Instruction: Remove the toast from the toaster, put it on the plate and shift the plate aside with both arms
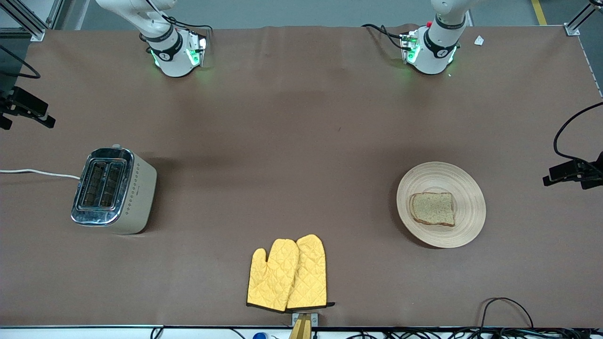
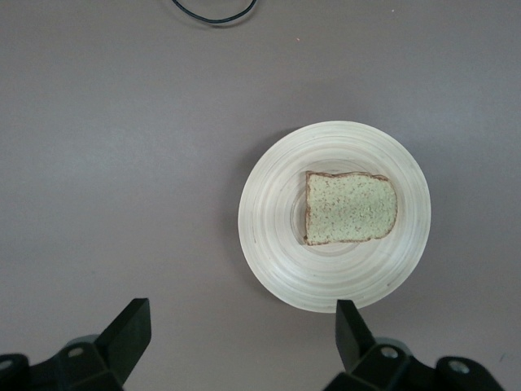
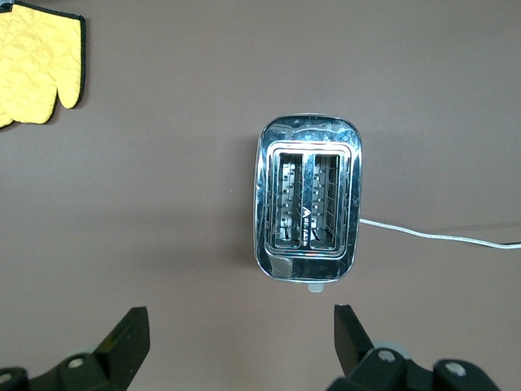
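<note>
Toast [image 1: 432, 208], a roughly square tan-brown slice of bread with a darker crust, lies flat on the round light wooden plate [image 1: 464, 188] with concentric ring grain, a little off the plate's middle. In the left wrist view the left end effector [image 2: 242, 342] hangs high above the brown desk [image 1: 301, 132] with its two black fingers [image 2: 130, 330] spread wide apart and nothing between them; the plate and its toast lie below it and just ahead of the fingertips, toward the left arm's end of the desk. The right end effector [image 3: 240, 338] likewise hangs high with its fingers [image 3: 129, 336] wide apart and empty; below it and just ahead of its fingertips stands the cream-bodied toaster [image 1: 113, 189] with a shiny chrome top and two empty slots, toward the right arm's end of the desk. A white cord [image 1: 40, 173] runs from the toaster toward the desk's edge. Farther out from both end effectors, between toaster and plate and nearer the front camera, a pair of yellow quilted oven mitts [image 1: 288, 274] with black trim lies overlapping on the desk.
</note>
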Robot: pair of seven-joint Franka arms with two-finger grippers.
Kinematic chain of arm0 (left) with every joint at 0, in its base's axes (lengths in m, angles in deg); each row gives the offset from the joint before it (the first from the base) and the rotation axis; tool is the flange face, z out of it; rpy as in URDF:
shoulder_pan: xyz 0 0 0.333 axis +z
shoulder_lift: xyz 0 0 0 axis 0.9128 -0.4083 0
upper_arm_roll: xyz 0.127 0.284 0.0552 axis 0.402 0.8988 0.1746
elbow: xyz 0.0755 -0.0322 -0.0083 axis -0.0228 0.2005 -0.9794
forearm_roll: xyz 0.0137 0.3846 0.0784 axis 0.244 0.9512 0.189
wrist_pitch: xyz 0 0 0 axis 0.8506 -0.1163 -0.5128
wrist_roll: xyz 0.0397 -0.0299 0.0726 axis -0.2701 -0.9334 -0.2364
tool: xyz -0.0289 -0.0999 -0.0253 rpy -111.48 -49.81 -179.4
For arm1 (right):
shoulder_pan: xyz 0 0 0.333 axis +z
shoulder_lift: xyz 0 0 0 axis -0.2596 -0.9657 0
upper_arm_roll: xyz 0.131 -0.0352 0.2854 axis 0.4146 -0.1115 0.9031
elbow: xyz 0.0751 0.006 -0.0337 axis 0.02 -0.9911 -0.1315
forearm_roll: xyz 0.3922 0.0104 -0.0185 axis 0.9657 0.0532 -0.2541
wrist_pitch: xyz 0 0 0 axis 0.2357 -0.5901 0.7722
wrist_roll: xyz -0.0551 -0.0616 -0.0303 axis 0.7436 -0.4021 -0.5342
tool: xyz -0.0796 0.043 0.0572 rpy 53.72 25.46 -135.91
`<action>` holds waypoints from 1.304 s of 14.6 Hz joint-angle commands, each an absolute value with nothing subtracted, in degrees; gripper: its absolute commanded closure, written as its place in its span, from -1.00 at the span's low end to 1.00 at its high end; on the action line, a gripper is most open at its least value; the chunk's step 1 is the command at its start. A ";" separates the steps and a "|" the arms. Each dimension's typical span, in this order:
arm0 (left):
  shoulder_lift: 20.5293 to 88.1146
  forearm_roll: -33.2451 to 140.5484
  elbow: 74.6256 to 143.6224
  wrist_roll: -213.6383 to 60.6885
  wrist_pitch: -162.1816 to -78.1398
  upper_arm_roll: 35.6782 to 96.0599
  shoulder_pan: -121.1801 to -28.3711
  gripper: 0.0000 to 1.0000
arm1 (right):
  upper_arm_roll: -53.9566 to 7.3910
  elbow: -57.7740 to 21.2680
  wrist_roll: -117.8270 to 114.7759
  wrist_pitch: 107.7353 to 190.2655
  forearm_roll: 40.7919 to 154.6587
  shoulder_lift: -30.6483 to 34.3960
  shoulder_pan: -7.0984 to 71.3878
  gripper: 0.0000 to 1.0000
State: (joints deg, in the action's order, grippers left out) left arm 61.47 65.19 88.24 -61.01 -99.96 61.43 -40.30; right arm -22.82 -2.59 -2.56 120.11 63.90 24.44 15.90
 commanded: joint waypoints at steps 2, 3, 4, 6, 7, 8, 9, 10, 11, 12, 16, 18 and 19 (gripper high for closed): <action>69.37 65.46 91.66 -60.53 -94.60 71.95 -50.58 -1.00 | -22.67 -3.43 -2.25 119.95 63.87 25.34 15.84 -1.00; 71.14 65.46 91.94 -60.97 -94.23 75.81 -54.52 -1.00 | -22.75 -3.52 -2.16 119.95 63.78 25.34 15.84 -1.00; 72.46 65.46 92.29 -60.97 -93.97 79.06 -58.22 -1.00 | -22.67 -3.52 -2.08 120.04 62.65 25.34 15.92 -1.00; 75.27 65.11 93.78 -61.15 -91.95 84.09 -63.60 -1.00 | -22.67 -3.52 -2.25 120.04 60.88 25.34 16.54 -1.00; 76.94 64.50 95.53 -61.84 -91.33 85.50 -65.27 -1.00 | -22.67 -3.52 -2.25 120.04 60.88 25.34 16.54 -1.00; 78.00 63.71 96.76 -63.16 -91.41 86.56 -66.77 -1.00 | -22.67 -3.52 -2.34 120.04 60.88 25.34 16.54 -1.00; 78.88 63.00 97.47 -64.21 -91.42 87.09 -67.74 -1.00 | -22.67 -3.52 -2.43 120.04 60.88 25.34 16.54 -1.00; 79.85 62.47 98.70 -65.44 -91.42 87.18 -68.44 -1.00 | -22.67 -3.61 -2.51 119.95 60.97 25.34 16.54 -1.00; 81.51 62.38 100.62 -65.89 -91.68 87.27 -69.41 -1.00 | -22.67 -3.61 -2.60 119.95 60.97 25.34 16.45 -1.00; 83.09 62.29 102.90 -66.15 -92.55 87.27 -70.03 -1.00 | -22.67 -3.69 -2.60 119.95 60.97 25.34 16.45 -1.00; 85.92 60.27 106.18 -70.28 -93.09 87.45 -73.10 -1.00 | -22.67 -3.69 -2.60 119.95 60.97 25.34 16.45 -1.00; 86.27 60.71 106.09 -70.29 -92.56 87.45 -74.34 -1.00 | -22.76 -3.69 -2.60 119.95 60.97 25.34 16.45 -1.00; 86.27 60.71 105.92 -69.85 -92.47 87.45 -74.25 -1.00 | -22.76 -3.69 -2.60 119.95 60.97 25.34 16.37 -1.00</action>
State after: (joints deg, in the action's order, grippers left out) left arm 84.63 60.93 104.37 -69.89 -91.64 86.63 -73.38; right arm -22.82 -2.72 -2.53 119.99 61.95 24.44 16.27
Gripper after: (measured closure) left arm 0.000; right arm 0.000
